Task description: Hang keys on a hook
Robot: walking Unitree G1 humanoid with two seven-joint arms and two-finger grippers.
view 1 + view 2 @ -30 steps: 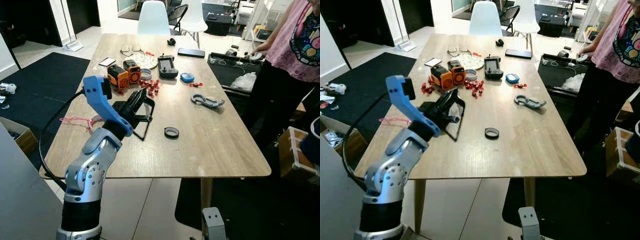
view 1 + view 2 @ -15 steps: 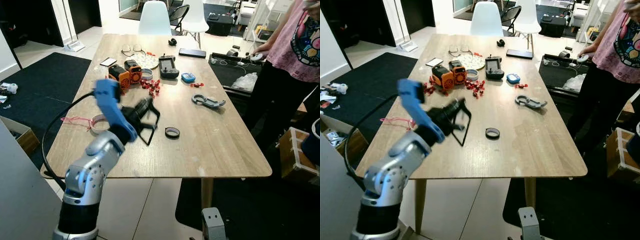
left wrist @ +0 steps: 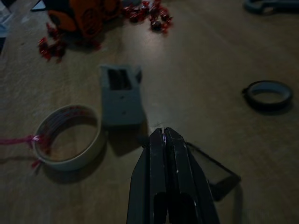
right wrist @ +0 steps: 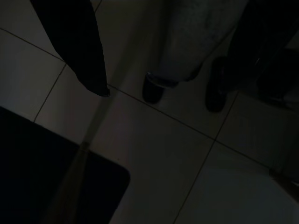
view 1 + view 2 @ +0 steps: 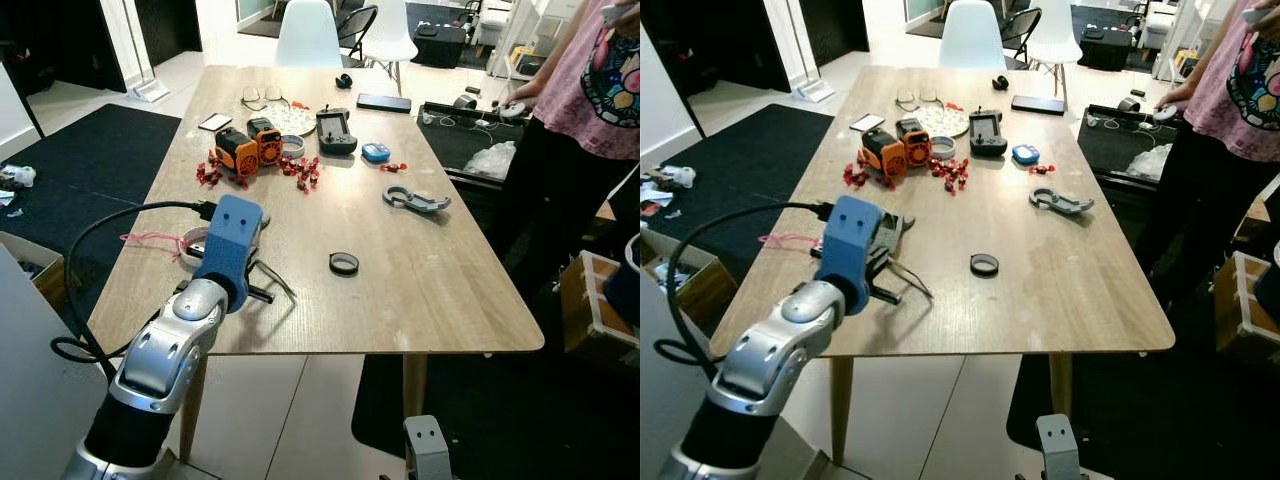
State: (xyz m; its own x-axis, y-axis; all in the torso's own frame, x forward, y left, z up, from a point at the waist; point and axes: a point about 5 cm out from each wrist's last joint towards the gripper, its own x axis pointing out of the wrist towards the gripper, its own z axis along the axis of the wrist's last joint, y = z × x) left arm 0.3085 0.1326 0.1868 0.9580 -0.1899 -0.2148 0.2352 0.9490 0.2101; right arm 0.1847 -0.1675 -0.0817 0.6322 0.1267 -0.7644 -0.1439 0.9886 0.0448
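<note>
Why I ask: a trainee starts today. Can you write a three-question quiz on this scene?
1. True or false: the fingers of the left gripper are spread wide apart.
2. Which thing on the table lies closest to the left gripper? A) the white tape roll B) the black phone C) the blue disc
3. Fill in: the person stands at the robot's ___ side of the table.

Key: 1 false, the fingers are pressed together; 2 A; 3 right.
</note>
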